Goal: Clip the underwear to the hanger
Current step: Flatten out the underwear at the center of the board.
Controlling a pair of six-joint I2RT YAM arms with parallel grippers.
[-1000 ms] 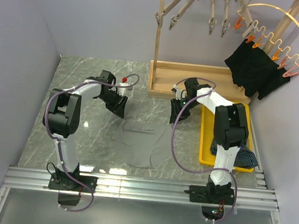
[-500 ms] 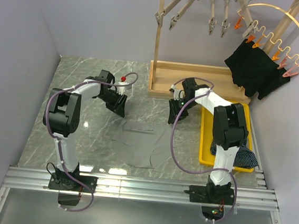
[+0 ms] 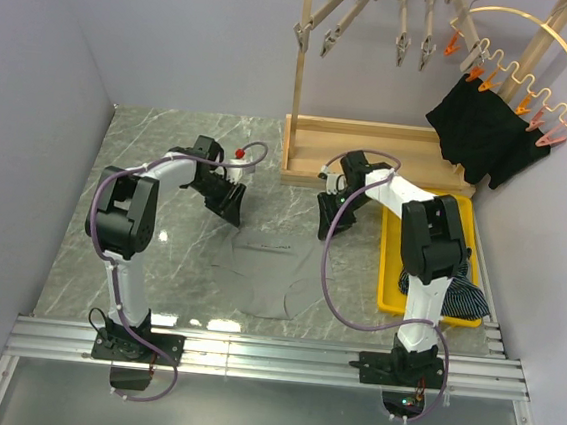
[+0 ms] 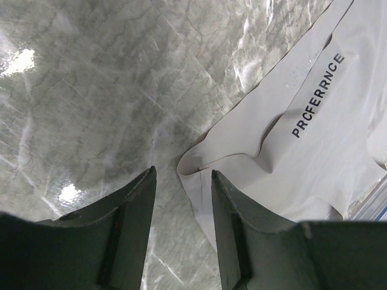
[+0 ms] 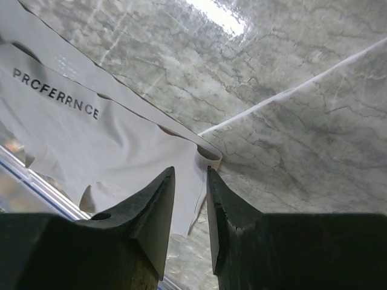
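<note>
The underwear, a pale grey garment with dark capitals printed on its waistband, lies flat near the centre of the desk. The left tool is at its 10 o'clock corner and the right tool at its 2 o'clock corner, each with jaws parted astride the waistband edge and clamping nothing. Whether the fingertips touch the cloth cannot be told, and the wooden rack carrying the hanger at 1 o'clock is cut off by the overhead view's top edge. The desk is glossy grey-veined marble, enclosed by plain lilac walls.

left fingers, right fingers nearer underwear
</note>
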